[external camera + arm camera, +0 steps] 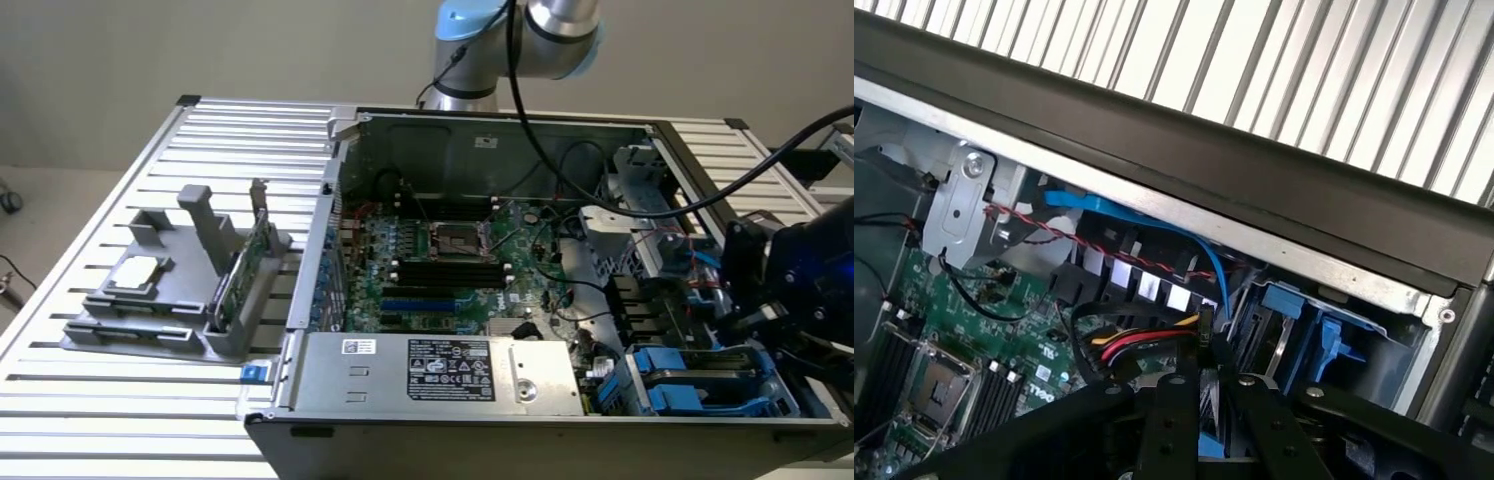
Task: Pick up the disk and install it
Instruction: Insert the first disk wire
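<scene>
Well, the disk (1210,445) is hidden from me. In the wrist view I get just a small strip of blue plastic between the two dark fingers (1166,425), low over the drive bay corner of the PC case (441,425). The gripper (1209,385) stands nearly closed, w/ a narrow gap, and it is not clamped on this blue edge, which I take as part of the drive bay beyond. The silver body and white label I cannot see.

In the exterior view the gripper (787,290) is at the exterior view's right, partly cut off by the pic edge and dark, w/ a blue glow. It is above the blue drive bays (687,385), and the bay behind it is covered.

On the exterior view's left the grey fixture (174,300) holds the small silver chip (138,272) and the green card (238,275), standing on edge.

Writing: the power supply (441,370) has a black label and a small white one, text too small to read. White lettering on the motherboard (974,330) is not clear enough either.
</scene>
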`<action>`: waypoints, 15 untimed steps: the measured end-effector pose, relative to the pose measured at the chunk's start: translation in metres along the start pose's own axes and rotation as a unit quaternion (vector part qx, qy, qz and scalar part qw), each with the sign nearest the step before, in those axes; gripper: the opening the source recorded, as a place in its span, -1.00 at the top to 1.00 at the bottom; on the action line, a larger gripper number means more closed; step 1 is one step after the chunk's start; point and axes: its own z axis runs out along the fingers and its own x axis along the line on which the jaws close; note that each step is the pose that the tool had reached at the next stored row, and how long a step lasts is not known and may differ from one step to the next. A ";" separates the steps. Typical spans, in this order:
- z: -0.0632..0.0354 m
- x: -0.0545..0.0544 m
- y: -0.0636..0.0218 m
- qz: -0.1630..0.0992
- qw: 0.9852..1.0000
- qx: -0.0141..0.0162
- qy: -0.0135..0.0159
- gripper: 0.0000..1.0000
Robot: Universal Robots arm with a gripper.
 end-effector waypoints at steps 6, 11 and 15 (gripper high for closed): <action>0.0000 0.000 -0.0001 0.007 1.000 0.007 -0.022 0.65; 0.0001 0.000 -0.0003 0.014 0.999 0.012 -0.032 0.65; 0.0000 0.000 -0.0011 0.015 0.999 0.013 -0.033 0.65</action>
